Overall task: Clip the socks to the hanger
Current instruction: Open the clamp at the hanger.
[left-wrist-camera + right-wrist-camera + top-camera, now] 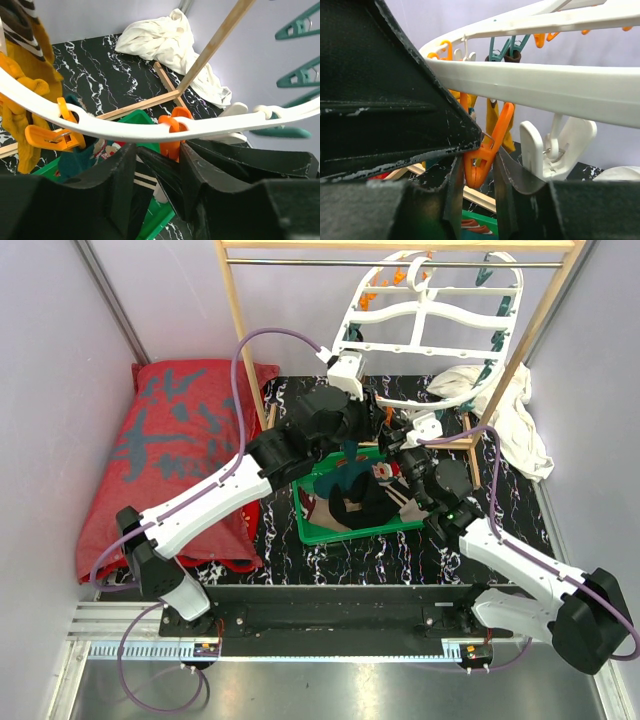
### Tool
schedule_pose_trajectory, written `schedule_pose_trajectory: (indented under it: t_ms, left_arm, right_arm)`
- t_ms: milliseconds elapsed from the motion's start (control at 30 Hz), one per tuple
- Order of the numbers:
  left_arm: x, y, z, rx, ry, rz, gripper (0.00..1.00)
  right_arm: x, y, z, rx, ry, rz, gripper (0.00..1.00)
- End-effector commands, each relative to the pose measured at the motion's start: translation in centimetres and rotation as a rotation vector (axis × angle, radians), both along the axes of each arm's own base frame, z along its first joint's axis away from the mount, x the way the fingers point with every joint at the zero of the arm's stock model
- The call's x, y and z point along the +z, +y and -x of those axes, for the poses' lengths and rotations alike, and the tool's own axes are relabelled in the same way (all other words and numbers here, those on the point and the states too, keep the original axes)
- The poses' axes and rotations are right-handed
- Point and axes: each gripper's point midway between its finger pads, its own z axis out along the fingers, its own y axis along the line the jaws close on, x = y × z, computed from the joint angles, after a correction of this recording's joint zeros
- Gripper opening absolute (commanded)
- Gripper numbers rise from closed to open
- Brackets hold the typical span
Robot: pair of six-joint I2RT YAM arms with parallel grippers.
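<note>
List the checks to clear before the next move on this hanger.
1. Orange peg sits between right gripper fingers: ok.
2. Peg squeezed open: cannot tell.
3. Left gripper holding a sock ready: not ok; none seen between its open fingers.
4. Mustard sock hanging from hanger: ok.
5. More socks waiting in green tray: ok.
6. White cloth clear of both grippers: ok.
</note>
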Motion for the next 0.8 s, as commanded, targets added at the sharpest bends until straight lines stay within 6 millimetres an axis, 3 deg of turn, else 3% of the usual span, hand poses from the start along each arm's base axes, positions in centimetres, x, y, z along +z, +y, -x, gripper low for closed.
schedule_pose_trajectory:
  t_ms: [0,67,300,533,767]
  left_arm:
    - [4.6,0.5,-0.6,0.050,-0.091,0.082,0.33]
    - [5.3,0.5,-0.7,0.052,-0.102,0.092,0.24]
    - [6.2,0.3,-0.2,0.029,-0.103,0.114,0.00]
    - [7.2,0.1,0.4,-0.006,-0.096,0.140,0.00]
    - [5.1,-0.6,0.9,-0.040,-0.028,0.107,0.00]
  right_arm:
    - [0.1,0.4,0.4,-0.003,-0.003,0.001,0.29]
    - [0.0,0.4,0.8,0.008,0.009,-0.013,0.30]
    - [0.4,-0.3,2.4,0.047,0.082,-0.084,0.52]
    - [1.6,0.1,3.6,0.117,0.102,-0.148,0.59]
    - [2.0,1.1,3.5,0.154,0.061,-0.137,0.60]
